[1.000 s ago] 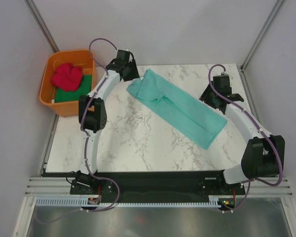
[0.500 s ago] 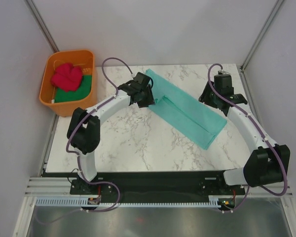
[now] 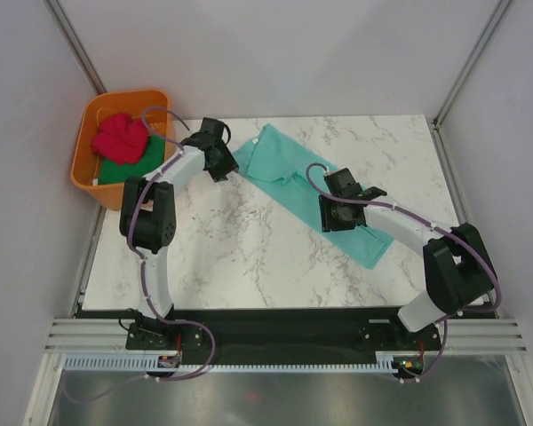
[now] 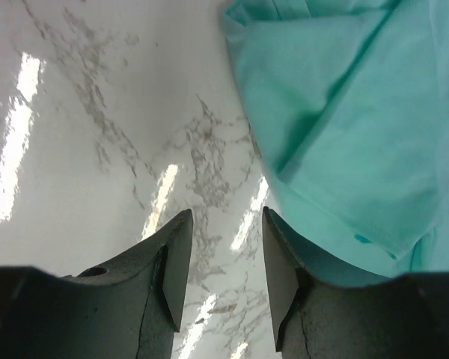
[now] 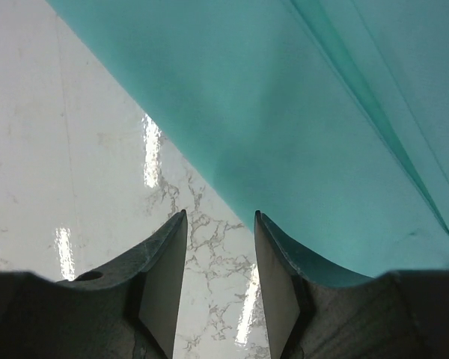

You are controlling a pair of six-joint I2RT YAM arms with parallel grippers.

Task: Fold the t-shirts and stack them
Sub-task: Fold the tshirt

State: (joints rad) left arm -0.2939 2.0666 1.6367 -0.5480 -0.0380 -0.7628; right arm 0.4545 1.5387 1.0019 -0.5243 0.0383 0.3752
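Observation:
The teal t-shirt lies on the marble table as a long folded strip running from back left to front right. My left gripper is open and empty, just off the shirt's left end. The left wrist view shows its open fingers over bare marble, with the teal cloth ahead and to the right. My right gripper is open and empty at the strip's near edge. In the right wrist view the shirt's edge lies just ahead. The pinkish-red shirt and the dark green shirt sit in the tub.
The orange plastic tub stands on the table's back left corner. Grey walls and metal frame posts close in the left, back and right sides. The black base rail runs along the near edge.
My left gripper has shifted a little, staying near the shirt's left end. My right gripper has swung from the table's far right over to the shirt's near edge.

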